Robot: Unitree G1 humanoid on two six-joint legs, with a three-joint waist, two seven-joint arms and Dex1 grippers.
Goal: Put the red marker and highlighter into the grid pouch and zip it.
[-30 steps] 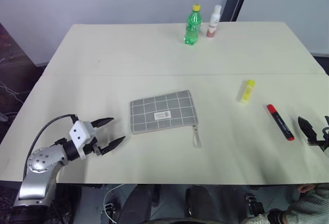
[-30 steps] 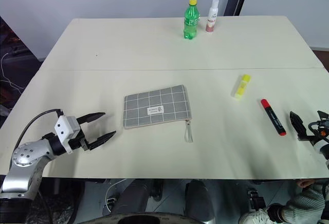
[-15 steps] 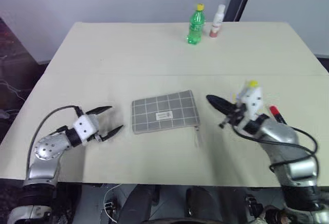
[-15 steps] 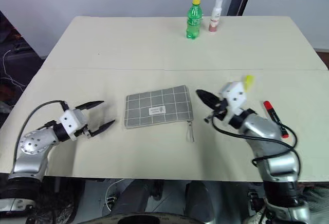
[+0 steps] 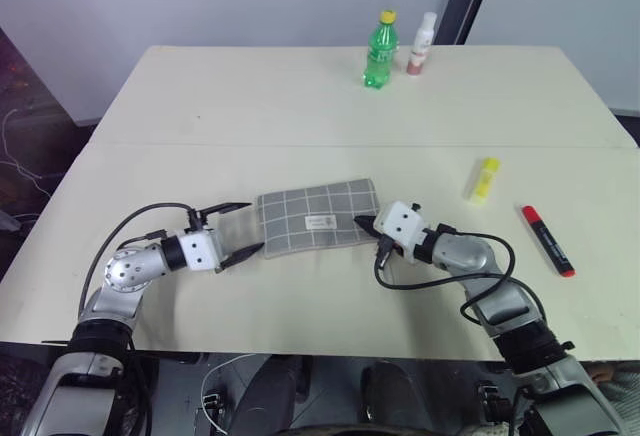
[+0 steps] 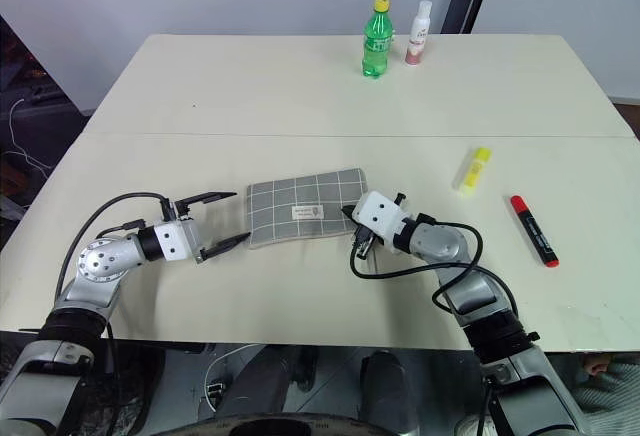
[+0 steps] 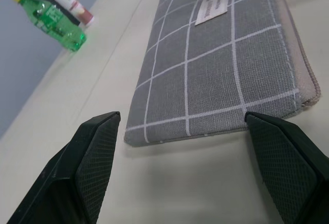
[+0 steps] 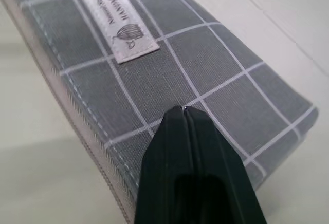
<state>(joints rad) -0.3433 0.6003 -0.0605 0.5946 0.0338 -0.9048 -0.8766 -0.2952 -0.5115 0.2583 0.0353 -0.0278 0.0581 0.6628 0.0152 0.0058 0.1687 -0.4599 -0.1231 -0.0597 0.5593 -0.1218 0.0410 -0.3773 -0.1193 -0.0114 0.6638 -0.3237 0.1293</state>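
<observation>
Mid-desk (image 5: 300,106), the pouch (image 5: 315,216) lies flat, label up, zip edge toward the robot. Left gripper (image 5: 237,228) is wide open, empty, fingers straddling the pouch's left end without touching it. Right gripper (image 6: 353,228) is pinched fully shut at the pouch's right end, tips over the fabric near the zip corner; can't tell if it has caught the pull strap or just rests on cloth. Marker (image 5: 545,240) and highlighter (image 5: 482,178) sit well apart from the pouch on the right side, highlighter nearer and further back, marker further right. Handling guess: pouch is soft, light, limp fabric, so it'll slide and bunch if pulled one-handed; pin the left end while the right works the zip pull. Marker is a slim, smooth, rigid barrel, likely to roll; pinch across the middle band. Highlighter is stubby, rigid, easier to take across its body. Room: plenty of bare desk all round the pouch; bottles (image 5: 378,49) are far at the back, out of the way. Marker is well in from the desk's edges.
</observation>
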